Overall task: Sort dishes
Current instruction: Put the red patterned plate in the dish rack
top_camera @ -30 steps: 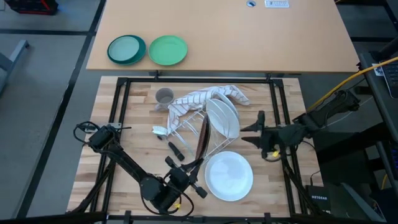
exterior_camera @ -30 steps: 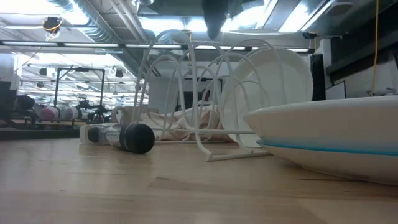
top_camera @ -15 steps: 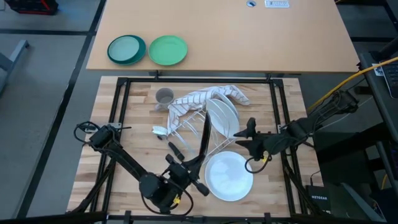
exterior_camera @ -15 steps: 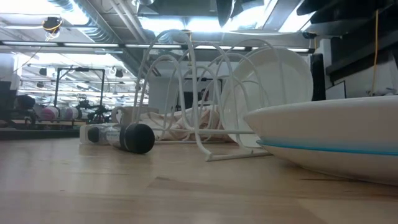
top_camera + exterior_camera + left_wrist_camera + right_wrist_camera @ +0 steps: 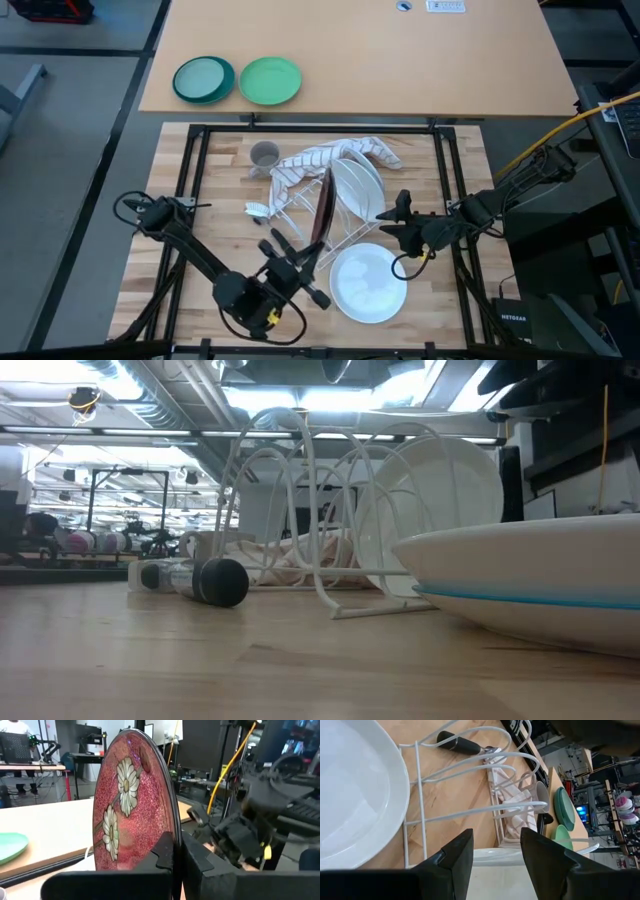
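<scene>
You see the wire rack point(image 5: 318, 205) with a white plate point(image 5: 357, 187) standing in it. Your left gripper point(image 5: 303, 252) is clamped on the flowered plate point(image 5: 322, 208), upright above the rack. Your right gripper point(image 5: 392, 221), fingers apart, hovers beside it.

A white wire rack point(image 5: 318, 205) stands mid-table on the pale wooden table point(image 5: 200, 210), and everything else is placed from it. A striped cloth point(image 5: 318, 158) lies crumpled against the rack's far side, partly draped over its wires, while a black-handled utensil point(image 5: 281, 243) lies on the wood just beside the rack's near left corner (its white brush head point(image 5: 256, 210) sits a little farther left). Well beyond the rack, on the tan table point(image 5: 400, 60) behind, a teal plate point(image 5: 203, 79) and a green plate point(image 5: 270, 80) sit side by side, nearly touching.
</scene>
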You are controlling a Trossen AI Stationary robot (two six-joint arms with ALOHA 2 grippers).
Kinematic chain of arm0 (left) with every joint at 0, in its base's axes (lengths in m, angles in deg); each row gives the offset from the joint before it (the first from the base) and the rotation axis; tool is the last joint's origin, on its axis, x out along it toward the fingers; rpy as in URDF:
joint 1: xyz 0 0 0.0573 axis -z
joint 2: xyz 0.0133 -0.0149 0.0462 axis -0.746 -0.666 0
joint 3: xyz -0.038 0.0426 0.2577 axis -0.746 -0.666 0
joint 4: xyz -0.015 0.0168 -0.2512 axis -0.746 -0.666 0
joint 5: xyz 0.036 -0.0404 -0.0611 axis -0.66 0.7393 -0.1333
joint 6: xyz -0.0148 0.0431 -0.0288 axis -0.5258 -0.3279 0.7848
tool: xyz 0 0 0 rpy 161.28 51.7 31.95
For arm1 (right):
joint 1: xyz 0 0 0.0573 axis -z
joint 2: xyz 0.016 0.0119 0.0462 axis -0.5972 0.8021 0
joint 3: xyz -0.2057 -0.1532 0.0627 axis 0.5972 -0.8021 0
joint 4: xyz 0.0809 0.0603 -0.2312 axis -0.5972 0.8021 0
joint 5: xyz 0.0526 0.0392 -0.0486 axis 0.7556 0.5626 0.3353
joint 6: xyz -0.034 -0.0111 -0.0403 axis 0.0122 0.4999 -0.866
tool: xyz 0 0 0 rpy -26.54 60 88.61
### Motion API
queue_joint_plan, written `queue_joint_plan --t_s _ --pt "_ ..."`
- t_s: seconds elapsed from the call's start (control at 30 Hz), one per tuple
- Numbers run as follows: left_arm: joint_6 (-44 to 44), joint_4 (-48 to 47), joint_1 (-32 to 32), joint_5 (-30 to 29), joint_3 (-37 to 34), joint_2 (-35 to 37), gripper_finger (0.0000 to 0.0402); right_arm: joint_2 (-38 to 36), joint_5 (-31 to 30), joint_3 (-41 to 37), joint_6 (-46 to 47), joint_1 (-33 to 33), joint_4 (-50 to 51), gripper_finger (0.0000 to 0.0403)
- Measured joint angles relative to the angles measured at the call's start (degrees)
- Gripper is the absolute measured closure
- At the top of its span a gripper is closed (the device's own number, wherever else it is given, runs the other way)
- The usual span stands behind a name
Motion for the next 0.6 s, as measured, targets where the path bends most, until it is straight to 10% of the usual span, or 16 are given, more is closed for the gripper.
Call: queue_joint_plan --t_s 0.6 --pt "7.5 -2.0 -4.2 0.0 -0.9 -0.1 0.0401 0.0 -3.5 0.0 0.1 0.0 -14.9 0.0233"
